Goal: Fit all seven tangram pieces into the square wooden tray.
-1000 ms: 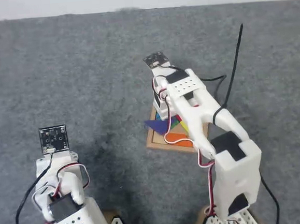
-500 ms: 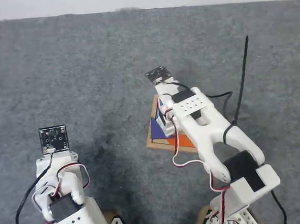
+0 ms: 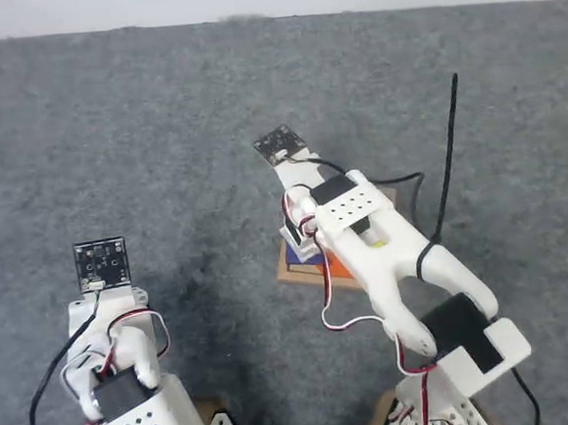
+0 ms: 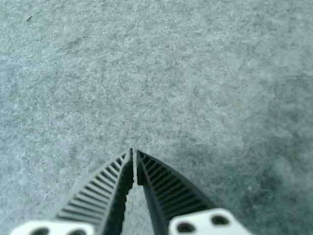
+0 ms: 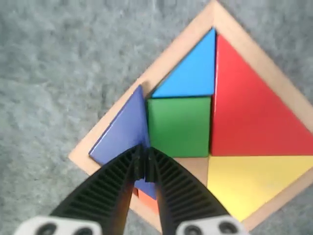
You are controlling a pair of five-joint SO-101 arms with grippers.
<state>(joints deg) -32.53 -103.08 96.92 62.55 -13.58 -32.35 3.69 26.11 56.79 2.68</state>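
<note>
- right gripper (image 5: pixel 144 152) jaws pressed together, tips down on one end of the purple piece (image 5: pixel 121 129); whether they pinch it I cannot tell
- purple piece lies across the wooden tray (image 5: pixel 171 58) rim, a shorter edge along that rim, touching the green square (image 5: pixel 178 125); seating it likely means nudging it inward
- left gripper (image 4: pixel 134 157) jaws all but closed over bare tabletop (image 4: pixel 195 73); right arm is nearer

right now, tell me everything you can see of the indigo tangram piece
The indigo piece is a flat, matte-painted slab with straight edges and a sharp corner; the right gripper hides part of its outline. It lies at the edge of the wooden tray, one long edge against the green square, a shorter one along or slightly over the rim, so it may not be fully seated. The gripper's shut tips are on it, and an orange piece peeks out beside it.
</note>
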